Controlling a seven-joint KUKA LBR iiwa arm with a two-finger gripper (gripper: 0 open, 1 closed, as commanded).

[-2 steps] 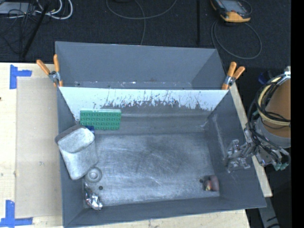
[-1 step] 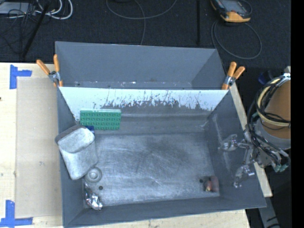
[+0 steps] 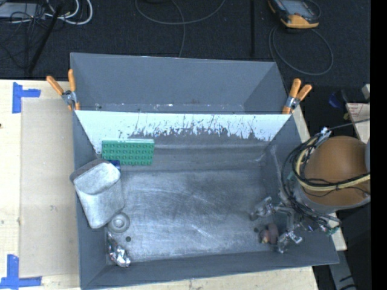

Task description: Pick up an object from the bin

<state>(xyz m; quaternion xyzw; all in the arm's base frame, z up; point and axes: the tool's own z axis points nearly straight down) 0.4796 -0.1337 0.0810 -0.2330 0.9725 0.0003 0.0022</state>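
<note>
My gripper (image 3: 273, 226) is low in the bin's near right corner, just above the floor. Its metal fingers stand apart, so it is open. A small dark brown lump (image 3: 266, 235) lies on the floor beside the lower finger, close to the gap; I cannot tell whether it is touched. No other loose thing is near the gripper.
Along the left wall lie a green studded building plate (image 3: 127, 152), a tipped grey plastic cup (image 3: 98, 193), a small round metal cap (image 3: 120, 223) and a crumpled foil scrap (image 3: 118, 254). The arm's brown dome and cables hang over the right rim.
</note>
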